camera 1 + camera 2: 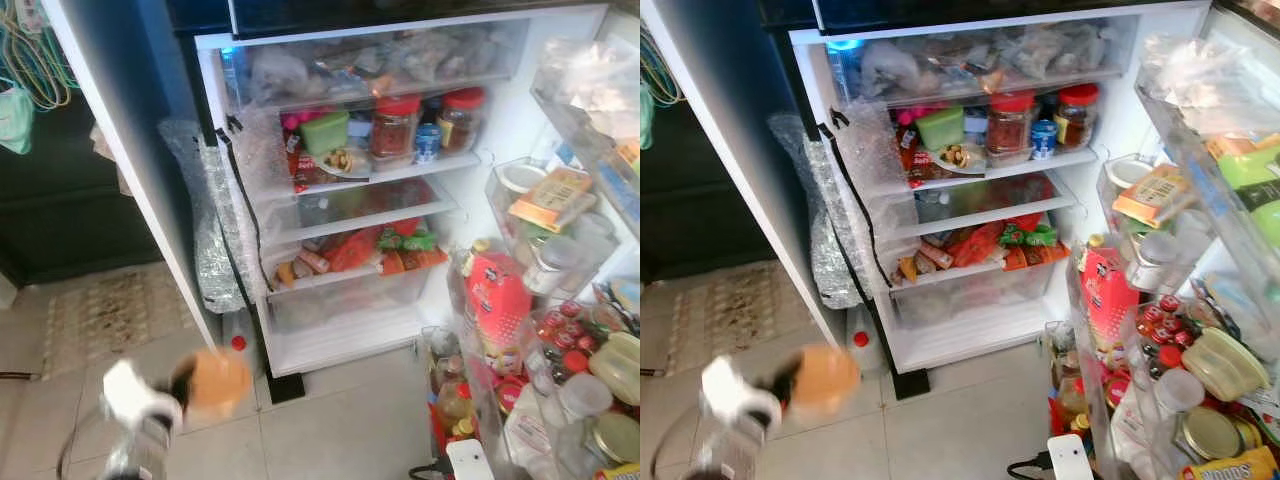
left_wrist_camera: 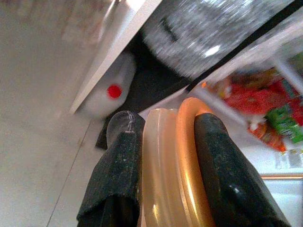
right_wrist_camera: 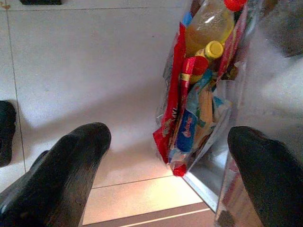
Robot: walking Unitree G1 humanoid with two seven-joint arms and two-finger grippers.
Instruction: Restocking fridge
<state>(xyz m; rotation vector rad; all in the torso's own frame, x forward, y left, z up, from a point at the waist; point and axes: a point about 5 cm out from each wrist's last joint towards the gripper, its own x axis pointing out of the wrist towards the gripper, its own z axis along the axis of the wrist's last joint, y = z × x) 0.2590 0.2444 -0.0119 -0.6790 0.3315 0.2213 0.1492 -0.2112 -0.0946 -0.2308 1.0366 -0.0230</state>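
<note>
the fridge (image 1: 400, 330) stands open ahead, its shelves crowded and the right door rack (image 1: 560, 340) packed with jars. near left, over the floor, the left tool (image 2: 163, 156) is clamped on an orange-lidded container (image 2: 177, 161), apparently carrying it in. next it likely needs lifting toward a free shelf spot. the right tool (image 3: 165, 161) hangs wide apart, holding nothing, by the door rack.

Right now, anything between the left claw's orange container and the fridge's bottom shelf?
A red-capped jug on the floor tile, seen in the left eye view, between the orange container in the left claw and the bottom shelf.
</note>
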